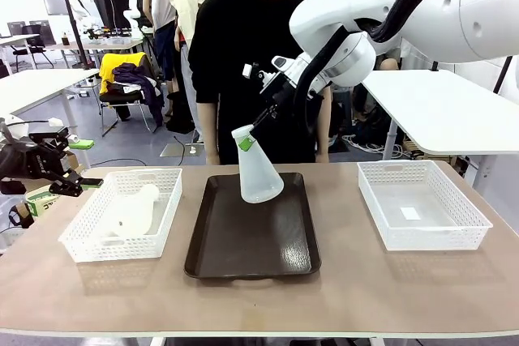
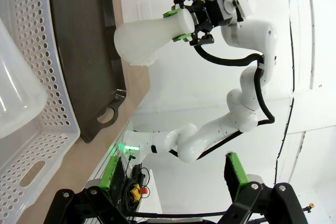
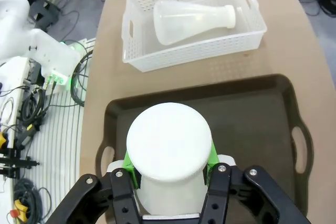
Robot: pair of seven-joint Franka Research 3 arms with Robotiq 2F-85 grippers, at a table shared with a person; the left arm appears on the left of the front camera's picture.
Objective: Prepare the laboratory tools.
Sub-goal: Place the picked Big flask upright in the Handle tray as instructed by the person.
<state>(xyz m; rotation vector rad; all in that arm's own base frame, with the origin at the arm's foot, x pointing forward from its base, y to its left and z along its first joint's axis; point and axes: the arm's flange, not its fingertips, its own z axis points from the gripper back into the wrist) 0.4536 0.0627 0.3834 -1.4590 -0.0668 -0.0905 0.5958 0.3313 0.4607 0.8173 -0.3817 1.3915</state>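
Note:
One frosted-white conical flask (image 1: 258, 174) hangs tilted just over the far half of the dark brown tray (image 1: 251, 241). My right gripper (image 1: 246, 142) is shut on its neck. The right wrist view looks down on this flask's round white top, with green pads (image 3: 210, 156) pressed to the neck and the tray (image 3: 252, 124) below. A second flask (image 1: 134, 210) lies on its side in the left white basket (image 1: 81, 245); the right wrist view also shows this lying flask (image 3: 191, 19). My left gripper (image 1: 81, 164) stands open beside that basket's left end, holding nothing. In the left wrist view the held flask (image 2: 144, 38) hangs in my right gripper (image 2: 181, 24).
An empty white basket (image 1: 422, 204) stands at the right of the table. A person in black stands at the far edge behind the tray. The near strip of the table in front of the tray and baskets is bare.

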